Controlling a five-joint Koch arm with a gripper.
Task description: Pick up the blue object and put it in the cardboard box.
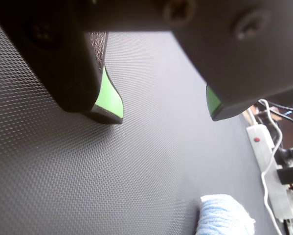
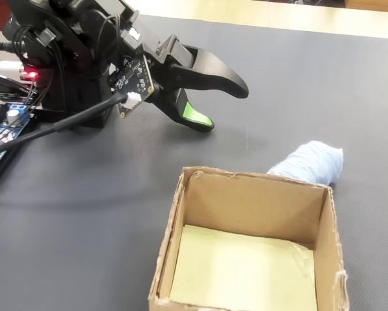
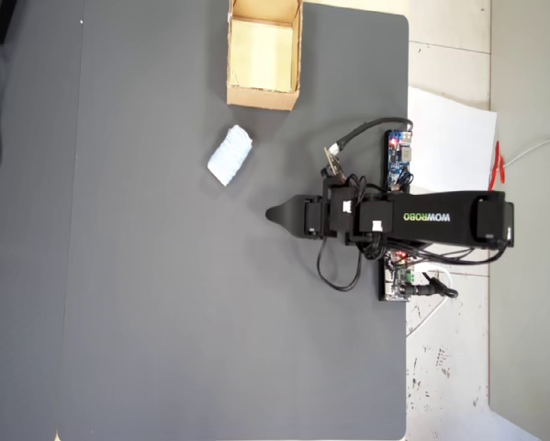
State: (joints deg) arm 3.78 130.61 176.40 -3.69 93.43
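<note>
A hobby electronics bench, by the look of it: a dark textured mat point(image 3: 164, 276) covers the table, bare circuit boards point(image 3: 399, 158) with loose wires point(image 3: 339, 271) sit beside the small black arm point(image 3: 421, 219), a white power strip point(image 1: 263, 147) trails cables, and pale speckled floor tiles point(image 3: 449, 367) show past the table edge

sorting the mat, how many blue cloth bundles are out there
1. The blue object lies on the dark mat just outside the cardboard box, apart from the open gripper.
</note>
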